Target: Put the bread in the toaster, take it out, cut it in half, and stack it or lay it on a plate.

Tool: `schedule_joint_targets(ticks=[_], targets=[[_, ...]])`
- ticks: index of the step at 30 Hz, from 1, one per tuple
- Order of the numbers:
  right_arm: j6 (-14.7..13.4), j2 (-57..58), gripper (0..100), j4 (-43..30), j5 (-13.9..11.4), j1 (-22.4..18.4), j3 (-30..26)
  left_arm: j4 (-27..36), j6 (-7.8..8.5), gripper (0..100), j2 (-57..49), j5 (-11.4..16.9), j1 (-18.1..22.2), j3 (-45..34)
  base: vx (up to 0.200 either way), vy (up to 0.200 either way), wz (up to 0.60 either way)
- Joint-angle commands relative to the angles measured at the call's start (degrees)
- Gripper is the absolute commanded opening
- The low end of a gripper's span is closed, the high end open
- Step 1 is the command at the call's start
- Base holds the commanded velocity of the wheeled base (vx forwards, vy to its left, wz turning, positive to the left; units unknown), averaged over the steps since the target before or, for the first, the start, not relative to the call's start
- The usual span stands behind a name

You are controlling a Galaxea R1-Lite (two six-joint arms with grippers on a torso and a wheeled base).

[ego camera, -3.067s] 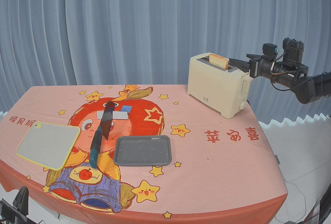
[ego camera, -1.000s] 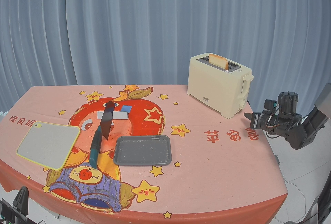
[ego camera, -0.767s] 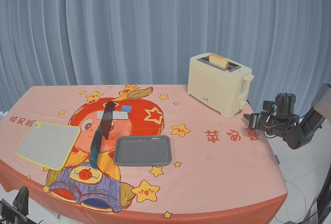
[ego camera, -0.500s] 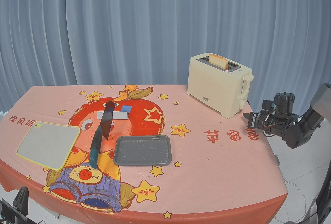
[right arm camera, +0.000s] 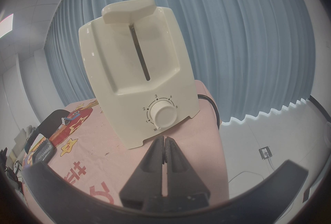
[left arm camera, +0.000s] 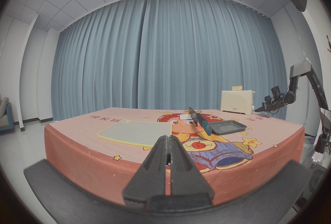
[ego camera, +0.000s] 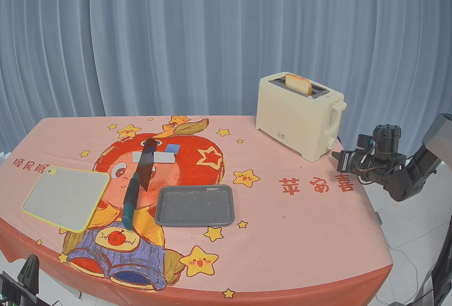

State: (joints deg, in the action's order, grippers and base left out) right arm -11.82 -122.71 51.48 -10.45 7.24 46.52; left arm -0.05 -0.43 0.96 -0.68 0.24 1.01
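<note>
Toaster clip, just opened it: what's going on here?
A bread slice stands in the toaster, whose lever is up. The right pincer, shut and empty, hovers at the right edge of the table, pointed at the toaster's dial. The left pincer is shut, low off the table's near side. The knife, cutting board and grey tray lie untouched.

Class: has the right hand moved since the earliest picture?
Yes: the right hand dropped from the top of the toaster to near its base.
</note>
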Motion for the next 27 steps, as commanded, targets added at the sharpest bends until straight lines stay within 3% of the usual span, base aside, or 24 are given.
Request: schedule_joint_targets(ticks=[1, 27], targets=[[-0.22, 0.02, 0, 0.02, 0.08, 0.05, 0.24, 0.05, -0.01, 0, 0.09, -0.11, 0.02, -1.01, 0.000, 0.000, 0.00], [-0.48, -1.22, 0, 0.11, 0.08, 0.23, 1.29, -0.04, -0.01, 0, 0.09, -0.11, 0.02, -1.01, 0.000, 0.000, 0.00]])
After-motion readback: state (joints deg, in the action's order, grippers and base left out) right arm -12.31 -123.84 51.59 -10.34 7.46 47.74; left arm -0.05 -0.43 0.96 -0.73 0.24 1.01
